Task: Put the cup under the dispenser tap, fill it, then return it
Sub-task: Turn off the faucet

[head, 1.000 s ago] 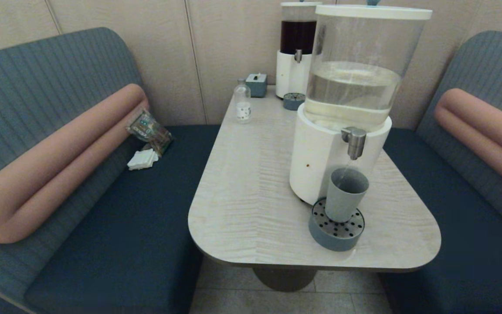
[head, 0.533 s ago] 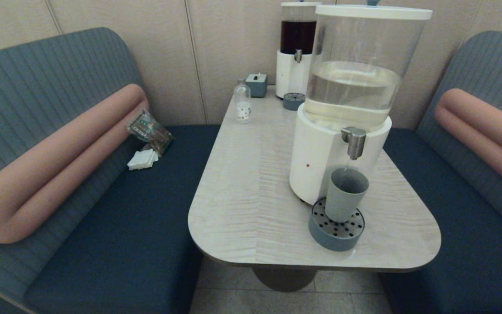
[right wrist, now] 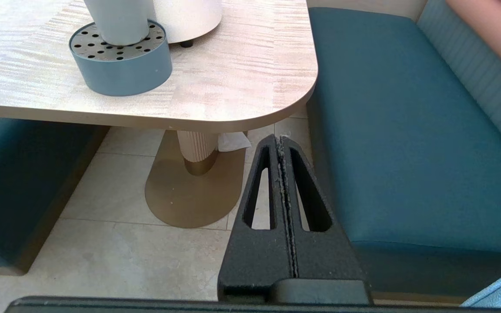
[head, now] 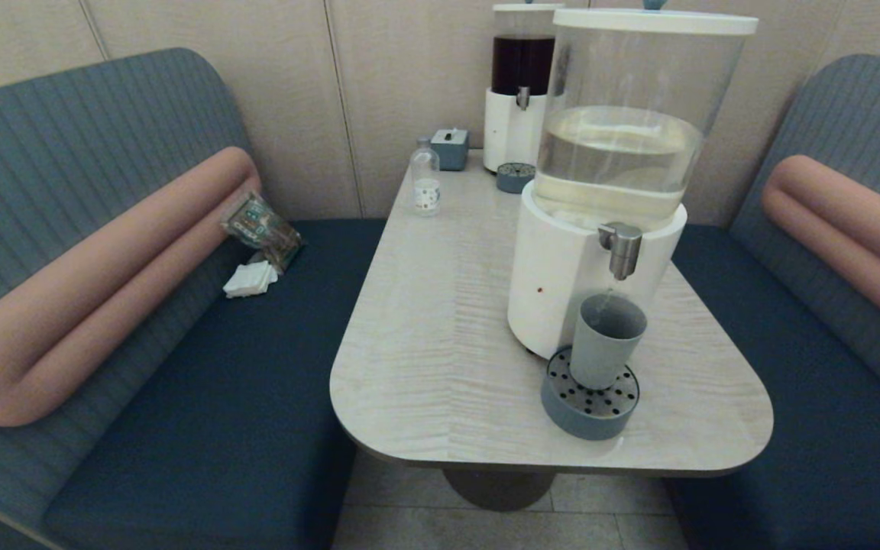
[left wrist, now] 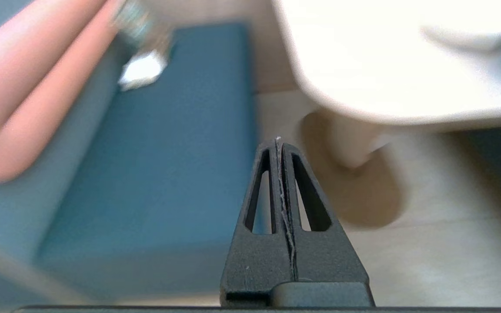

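The grey-blue cup stands upright on the round perforated drip tray, right beneath the brushed-steel dispenser tap of the large white-based dispenser. A thin stream runs from the spout into the cup. In the right wrist view the cup and the tray sit near the table's front corner. My right gripper hangs shut and empty below the table edge, over the floor. My left gripper is also shut and empty, low beside the left bench. Neither arm shows in the head view.
A small clear bottle, a grey-blue box and the dark-red-liquid dispenser stand at the table's far end. Blue benches flank the table. A packet and white napkins lie on the left bench.
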Motion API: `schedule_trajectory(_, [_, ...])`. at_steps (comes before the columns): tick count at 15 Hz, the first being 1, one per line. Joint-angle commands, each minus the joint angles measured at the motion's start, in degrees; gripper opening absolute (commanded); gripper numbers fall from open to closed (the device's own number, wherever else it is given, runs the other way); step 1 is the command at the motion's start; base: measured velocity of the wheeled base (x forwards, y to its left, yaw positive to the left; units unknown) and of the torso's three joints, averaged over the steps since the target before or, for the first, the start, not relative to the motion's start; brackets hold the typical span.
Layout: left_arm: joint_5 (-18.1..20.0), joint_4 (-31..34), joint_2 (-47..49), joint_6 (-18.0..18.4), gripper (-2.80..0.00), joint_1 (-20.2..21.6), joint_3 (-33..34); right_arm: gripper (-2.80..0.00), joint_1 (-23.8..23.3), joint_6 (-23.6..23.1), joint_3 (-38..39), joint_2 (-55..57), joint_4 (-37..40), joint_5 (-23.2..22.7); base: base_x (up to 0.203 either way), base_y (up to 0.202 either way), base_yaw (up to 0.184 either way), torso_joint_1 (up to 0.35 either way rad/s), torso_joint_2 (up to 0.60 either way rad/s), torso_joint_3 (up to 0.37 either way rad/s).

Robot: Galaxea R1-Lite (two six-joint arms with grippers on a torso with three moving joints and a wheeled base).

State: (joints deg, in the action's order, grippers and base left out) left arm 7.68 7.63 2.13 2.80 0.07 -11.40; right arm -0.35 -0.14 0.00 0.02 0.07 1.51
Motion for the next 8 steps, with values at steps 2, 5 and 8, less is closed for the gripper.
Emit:
schedule_trajectory(2, [5.70, 3.47, 15.47, -2.27, -2.80, 0.01, -11.26, -2.80, 0.00, -0.04, 0.09, 0.15, 0.01, 0.07, 0.000, 0.000, 0.000, 0.000, 0.00, 0.000])
schedule_trajectory(5, [11.22, 5.02, 32.67, -0.43, -2.80, -0.02, -22.77, -2.80, 0.00, -0.04, 0.09, 0.15, 0.01, 0.03, 0.000, 0.000, 0.000, 0.000, 0.00, 0.000])
schedule_trajectory(8, [14.28, 10.53, 48.07, 6.37, -2.80, -0.53, -39.10, -2.80, 0.00, -0.04, 0.03, 0.15, 0.01, 0.05, 0.000, 0.000, 0.000, 0.000, 0.00, 0.000])
